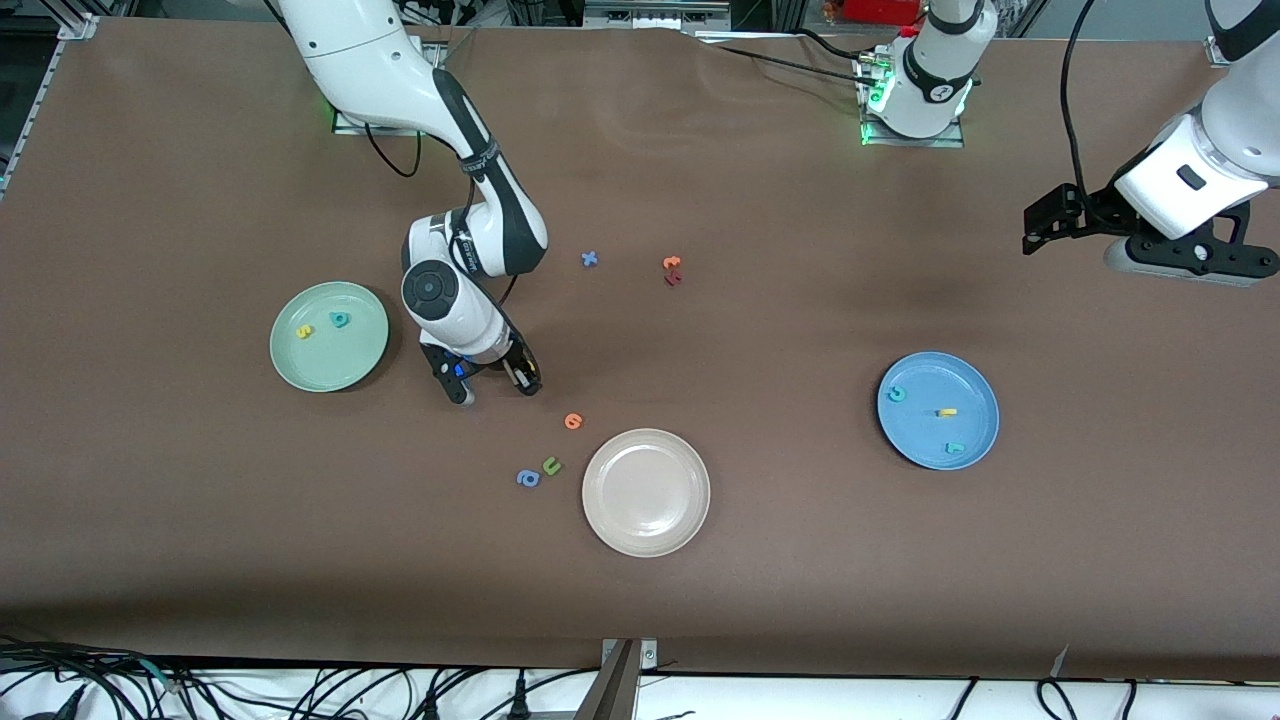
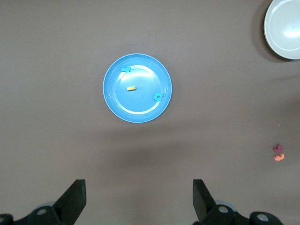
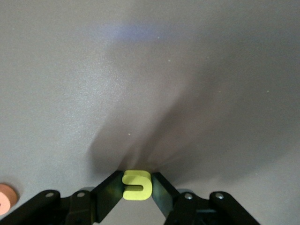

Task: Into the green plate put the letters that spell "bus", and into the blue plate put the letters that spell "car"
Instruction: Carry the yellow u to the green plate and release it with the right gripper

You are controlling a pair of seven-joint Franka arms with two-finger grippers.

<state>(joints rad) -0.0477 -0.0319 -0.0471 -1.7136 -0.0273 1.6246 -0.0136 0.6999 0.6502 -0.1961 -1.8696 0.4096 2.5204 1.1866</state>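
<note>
Brown matte table (image 1: 760, 600) carrying: round pale mint-green plate (image 1: 368, 357); round mid-blue plate (image 1: 975, 448); round beige-white plate (image 1: 646, 492); loose foam letters, one orange (image 1: 573, 421), green (image 1: 551, 465), blue (image 1: 528, 479), blue cross-shaped (image 1: 590, 259), orange (image 1: 671, 263) touching dark red (image 1: 673, 278).

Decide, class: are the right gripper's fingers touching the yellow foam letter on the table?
Touching. The right wrist view shows the right gripper with both fingers pressed against the sides of the yellow letter, no gap visible.
</note>
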